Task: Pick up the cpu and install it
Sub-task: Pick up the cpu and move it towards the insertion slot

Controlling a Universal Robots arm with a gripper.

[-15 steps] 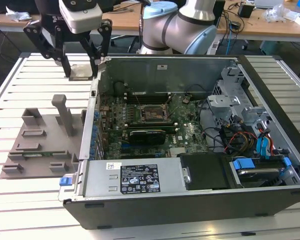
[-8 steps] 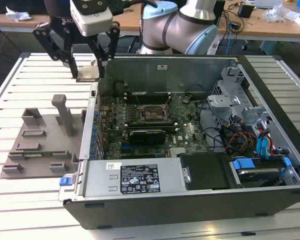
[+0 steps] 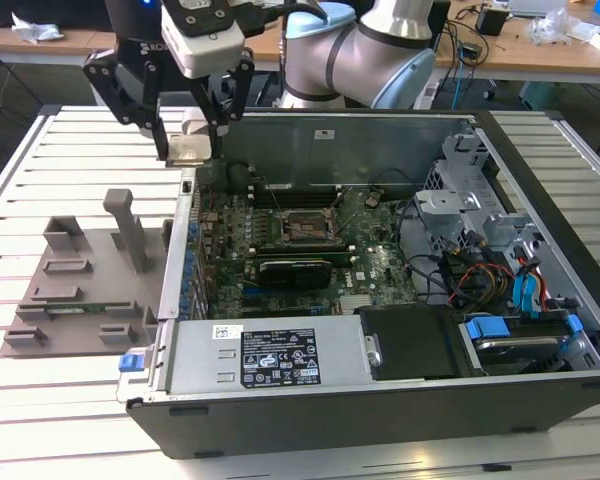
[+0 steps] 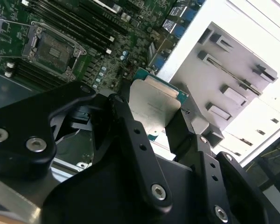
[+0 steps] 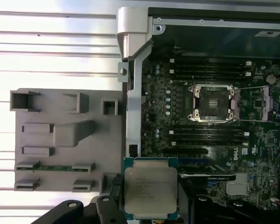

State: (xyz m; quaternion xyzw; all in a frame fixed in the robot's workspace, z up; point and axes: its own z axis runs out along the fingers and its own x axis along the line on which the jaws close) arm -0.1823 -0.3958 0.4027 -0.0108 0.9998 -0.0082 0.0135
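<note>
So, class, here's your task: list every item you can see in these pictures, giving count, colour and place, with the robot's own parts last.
cpu: one, silvery-grey top, in the gripper, over the case's edge
computer case: one, black, open, on the table
motherboard: one, green, inside the case
socket: one, silver-framed, empty, on the motherboard
tray: one, grey, beside the case, exterior view's left
table: one, white, slatted, under everything
arm: one, silver and pale blue, behind the case
gripper: one, black, shut on the cpu
</note>
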